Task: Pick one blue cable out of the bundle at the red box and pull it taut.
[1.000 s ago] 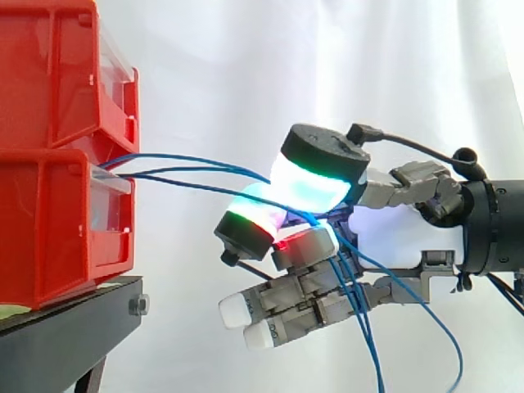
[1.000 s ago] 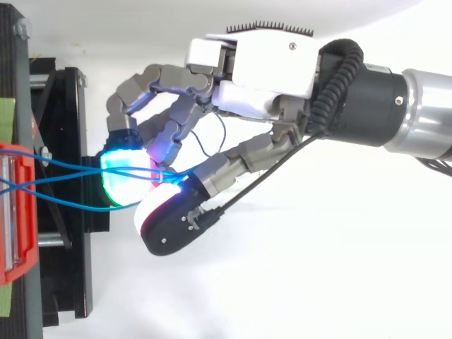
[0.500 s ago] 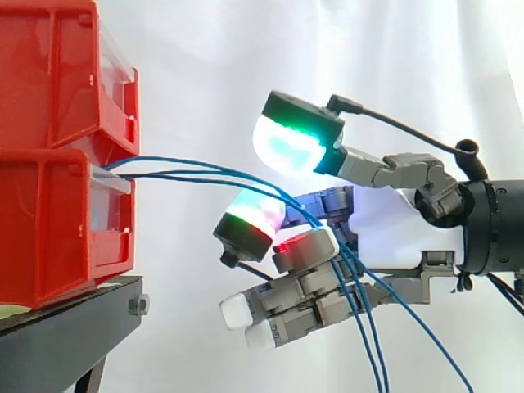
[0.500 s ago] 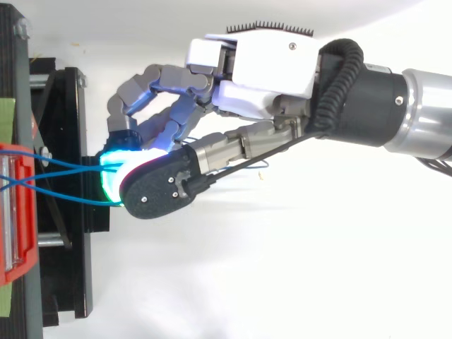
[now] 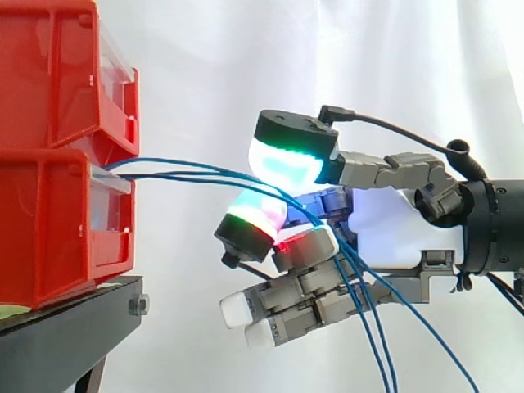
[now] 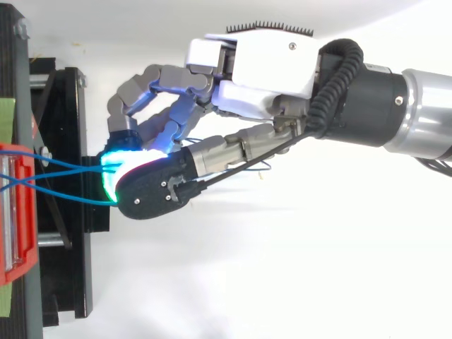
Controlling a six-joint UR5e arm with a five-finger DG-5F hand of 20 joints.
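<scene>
Reaching in from the right in the side view, the grey and white robot hand (image 5: pixel 393 237) is by the stacked red plastic boxes (image 5: pixel 57 205) on the black metal stand (image 5: pixel 65 327). Thin blue cables (image 5: pixel 196 174) come out of the front of the lower box. They run across to the hand, then hang down past its lower fingers. The thumb pad (image 5: pixel 286 160) glows green. It sits a little above a finger pad (image 5: pixel 254 217), and the two are apart. The cables pass through that small gap, and nothing squeezes them. A white curtain (image 5: pixel 246 65) hangs behind.

From the top, the hand (image 6: pixel 268 67) points left at the red box (image 6: pixel 14 212). The blue cables (image 6: pixel 63 166) cross each other just beside the box, then go under the dark back of the thumb.
</scene>
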